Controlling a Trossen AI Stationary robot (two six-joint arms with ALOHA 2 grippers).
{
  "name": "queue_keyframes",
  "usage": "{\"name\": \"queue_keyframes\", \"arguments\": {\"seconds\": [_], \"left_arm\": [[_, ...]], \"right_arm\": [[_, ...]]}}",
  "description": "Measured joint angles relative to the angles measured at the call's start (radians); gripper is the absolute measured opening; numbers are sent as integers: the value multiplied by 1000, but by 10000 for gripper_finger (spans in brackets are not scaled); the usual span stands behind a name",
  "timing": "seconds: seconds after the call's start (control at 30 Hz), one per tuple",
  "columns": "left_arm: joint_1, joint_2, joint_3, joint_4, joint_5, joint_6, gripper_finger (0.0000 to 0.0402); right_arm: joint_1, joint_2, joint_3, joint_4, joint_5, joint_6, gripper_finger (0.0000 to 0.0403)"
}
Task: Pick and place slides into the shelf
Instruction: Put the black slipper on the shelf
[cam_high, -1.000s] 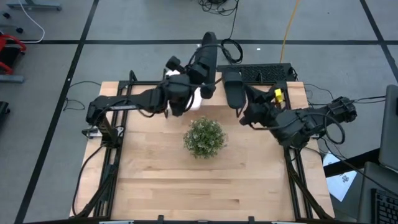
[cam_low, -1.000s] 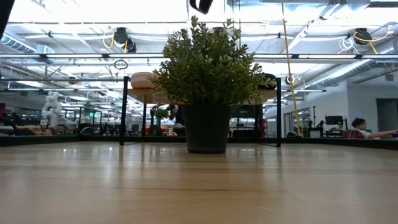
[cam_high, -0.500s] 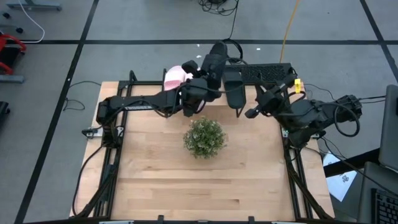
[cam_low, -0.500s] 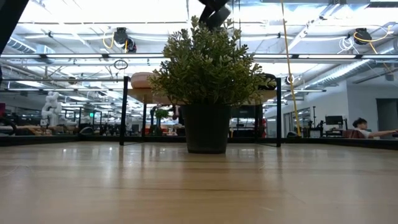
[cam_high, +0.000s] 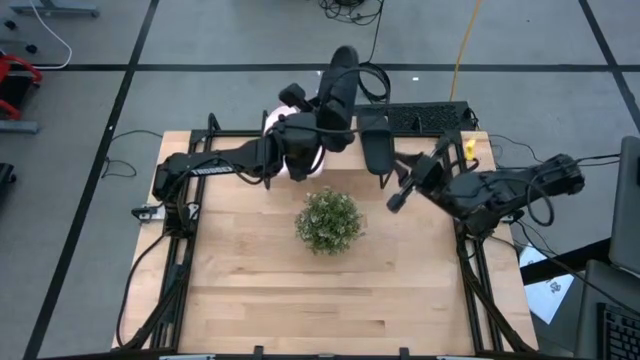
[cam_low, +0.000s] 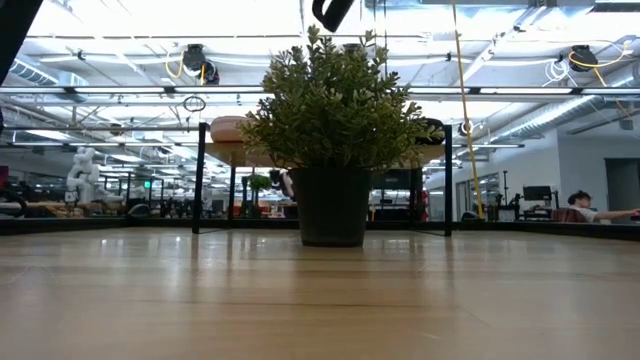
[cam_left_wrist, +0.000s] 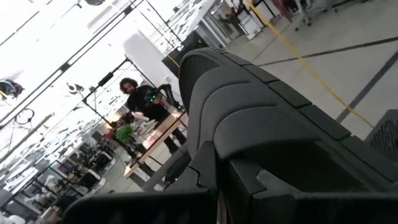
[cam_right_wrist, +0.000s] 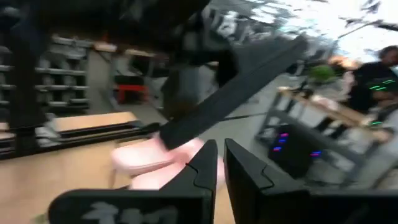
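My left gripper (cam_high: 318, 135) is up over the far middle of the table, shut on a black slide (cam_high: 342, 85) that points toward the far edge. A second black slide (cam_high: 375, 148) lies on the shelf (cam_low: 225, 152), and a pale pink slide (cam_high: 272, 122) shows beside my left arm, also on the shelf. My right gripper (cam_high: 393, 203) hangs in the air to the right of the plant, shut and holding nothing. In the right wrist view the held black slide (cam_right_wrist: 249, 81) crosses above the pink slide (cam_right_wrist: 155, 158). My left gripper holds the black slide by its side, near the middle; the exact place of contact is hidden at the bottom of the left wrist view. The fingers come level from the table's left-near side, to the slide's side. The slide juts out past the fingers, lifted clear above the shelf.
A bushy green plant in a dark pot (cam_high: 328, 220) stands mid-table, just in front of the shelf. A dark keyboard (cam_high: 425, 115) lies behind the shelf at the far right. The near half of the wooden table (cam_high: 330, 300) is bare. People show far off in the room.
My left gripper has swung the black slide toward the table's right, then a little back, rolling it slightly; the slide stays clear of the shelf. My right gripper has rolled about its own axis and sunk a little.
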Motion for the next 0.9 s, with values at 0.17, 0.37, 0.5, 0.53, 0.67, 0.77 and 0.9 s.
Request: {"name": "queue_keyframes", "arguments": {"seconds": [0.17, 0.37, 0.5, 0.53, 0.67, 0.77, 0.9], "left_arm": [[-5, 0, 21, -2, 23, 55, 1], [-37, 7, 21, -14, 57, 92, 1], [-60, 7, 21, -11, 114, 95, 1], [-64, 7, 21, -11, 122, 95, 1], [-76, 8, 21, -12, 131, 105, 1], [-79, 8, 21, -12, 132, 108, 1], [-84, 8, 21, -14, 131, 123, 0]], "right_arm": [[-12, -29, -85, 103, -18, 17, 45], [-55, -81, -137, 287, -98, -94, 99], [-97, -99, -139, 299, -153, -102, 139], [-106, -100, -139, 298, -154, -101, 148], [-145, -99, -140, 298, -229, -69, 180], [-179, -99, -140, 299, -301, -11, 197], [-222, -99, -140, 339, -309, 3, 213]]}}
